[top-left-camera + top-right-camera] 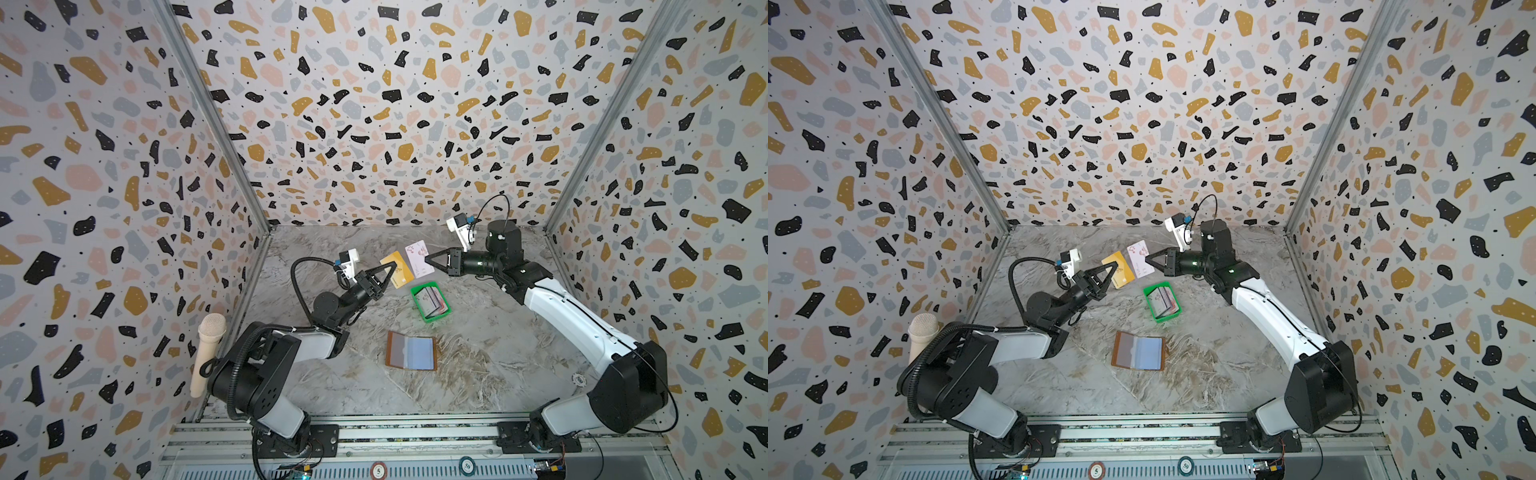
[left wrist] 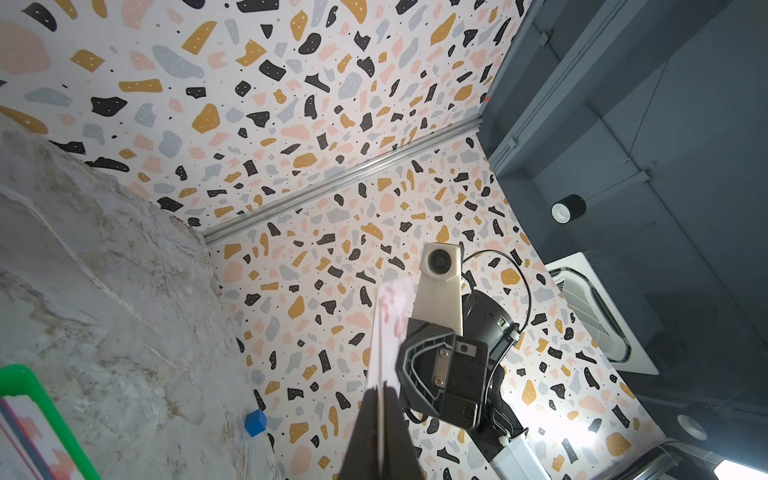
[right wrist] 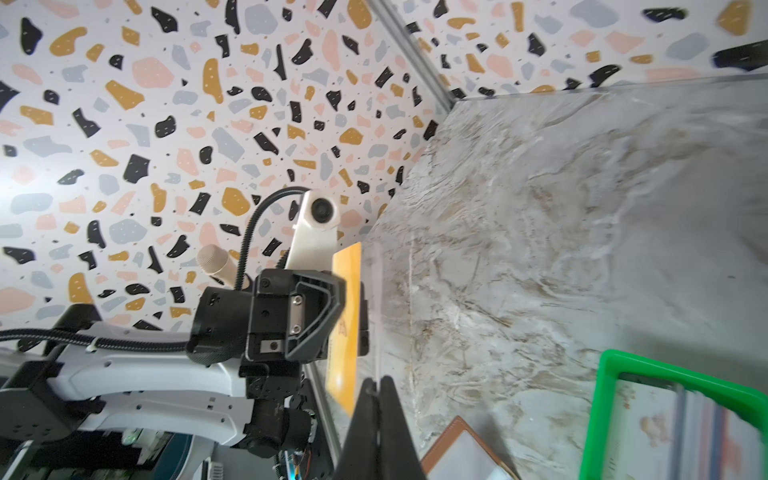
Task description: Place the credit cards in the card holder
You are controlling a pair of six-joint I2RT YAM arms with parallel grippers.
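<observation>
Two cards are up in the air over the grey table (image 1: 478, 365). The card holder (image 1: 411, 351) lies open and flat near the front, clear sleeves (image 1: 420, 354) up. I think that is so a card can slide straight in. The green tray (image 1: 436, 317) at 12 o'clock from it keeps the rest of the credit cards (image 1: 434, 302) in one untidy pile. The left pincer (image 1: 392, 269) is pressed tight on a yellow card (image 1: 405, 274) by its edge; the right pincer (image 1: 426, 257) nips a white card (image 1: 417, 262) the same way — so most of each card sticks out free. The card holder sits well apart, at about 5 o'clock from the left pincer and 7 o'clock from the right one.
</observation>
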